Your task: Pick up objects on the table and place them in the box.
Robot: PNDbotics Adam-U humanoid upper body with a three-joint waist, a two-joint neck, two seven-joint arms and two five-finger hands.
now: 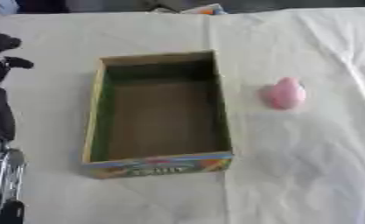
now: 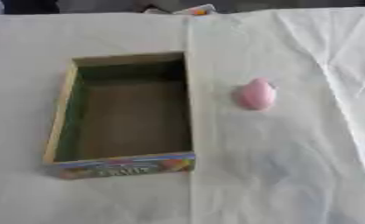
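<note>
A rectangular cardboard box [image 1: 158, 114] sits open near the middle of the table, its long sides running near to far. Its inside is plain brown card, with a flat bare floor and a green tint along the left inner wall. The near outer wall carries a bright printed band in blue, orange, yellow and green with a line of lettering, but the letters are too blurred to read. Nothing lies inside the box.

To the right of the box, apart from it, a small pink object [image 2: 257, 94] rests on the cloth. It is smooth and rounded, egg-like, with a narrower tip pointing to the far side.

The table is covered with a pale cream cloth [image 1: 307, 166], soft and matte, with gentle creases and a raised fold running along its right part. At the far edge a small colourful item [image 1: 204, 9] with orange and blue on it peeks in; its form cannot be made out.

The left hand [image 1: 1, 54] shows at the left edge in the left eye view, black, well clear of the box and touching none of the task's things. Whether its fingers are apart or together cannot be told. Below it, silver arm parts [image 1: 5, 175] run down to the near left corner. The right hand appears in neither view.
</note>
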